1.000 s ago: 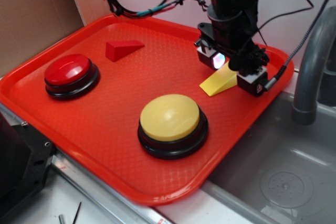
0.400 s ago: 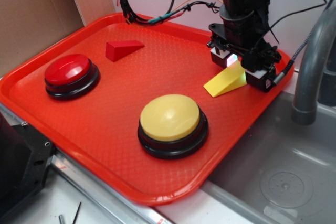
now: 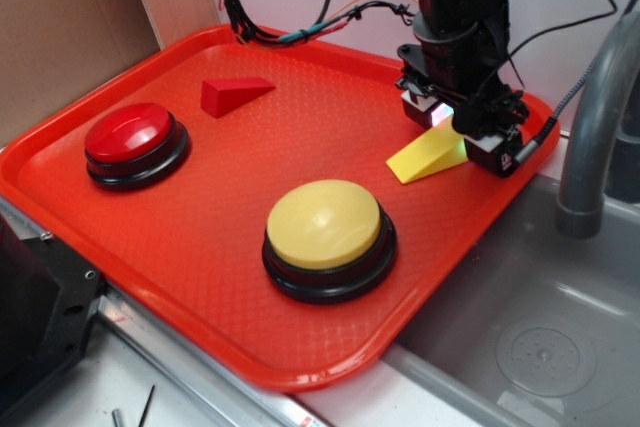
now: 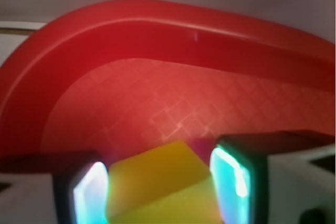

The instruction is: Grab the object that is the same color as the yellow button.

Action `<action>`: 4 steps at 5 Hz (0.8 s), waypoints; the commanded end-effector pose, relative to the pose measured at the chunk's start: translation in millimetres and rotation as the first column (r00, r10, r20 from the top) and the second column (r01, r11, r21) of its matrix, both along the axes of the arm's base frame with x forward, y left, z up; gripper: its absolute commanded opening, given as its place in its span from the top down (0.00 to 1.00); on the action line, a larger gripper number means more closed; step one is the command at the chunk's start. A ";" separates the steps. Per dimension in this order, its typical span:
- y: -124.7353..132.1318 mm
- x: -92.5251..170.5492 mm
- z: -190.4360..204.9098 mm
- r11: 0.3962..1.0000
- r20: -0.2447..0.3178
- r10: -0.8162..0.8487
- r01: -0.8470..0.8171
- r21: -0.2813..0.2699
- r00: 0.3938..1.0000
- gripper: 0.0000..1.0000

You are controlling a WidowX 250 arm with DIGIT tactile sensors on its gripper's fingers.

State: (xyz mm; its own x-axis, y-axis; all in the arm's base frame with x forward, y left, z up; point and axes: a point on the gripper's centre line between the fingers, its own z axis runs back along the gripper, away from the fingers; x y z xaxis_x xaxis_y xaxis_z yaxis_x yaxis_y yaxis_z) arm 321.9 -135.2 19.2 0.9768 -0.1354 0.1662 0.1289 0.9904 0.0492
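A large red tray (image 3: 200,197) fills most of the exterior view, its rim running from the upper left down to the lower centre; in the wrist view that rim (image 4: 157,30) curves across the upper half of the frame, just beyond the fingers. To the right of the tray lies a grey sink basin (image 3: 530,327) with a grey faucet pipe (image 3: 590,137) rising along the right edge, and a brown cardboard panel (image 3: 60,27) stands at the upper left. The yellow button (image 3: 323,224), a pale domed cap on a black ring base, sits at lower centre of the tray, near the wedge but apart from it. A smaller red button (image 3: 130,134) rests at the left, and a red wedge (image 3: 232,93) lies at upper centre-left, well apart from the arm. Nothing lies between these and the gripper. The gripper (image 3: 456,131) stands at the upper right, close to the tray's far corner, its two fingers spread either side of the thick end of the yellow wedge (image 3: 428,155); the pads (image 4: 89,195) most likely press it. The wedge is a small, solid, bright yellow ramp, its thin edge pointing toward lower left, its base seemingly on the tray floor.
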 end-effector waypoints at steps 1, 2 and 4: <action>32.3 2.4 63.4 0.994 -0.009 0.086 -0.087 -0.065 0.996 1.00; 47.3 -8.7 98.6 0.988 -0.001 0.130 -0.130 -0.082 0.991 1.00; 75.3 -54.6 143.0 0.978 -0.001 0.172 -0.170 -0.124 0.985 1.00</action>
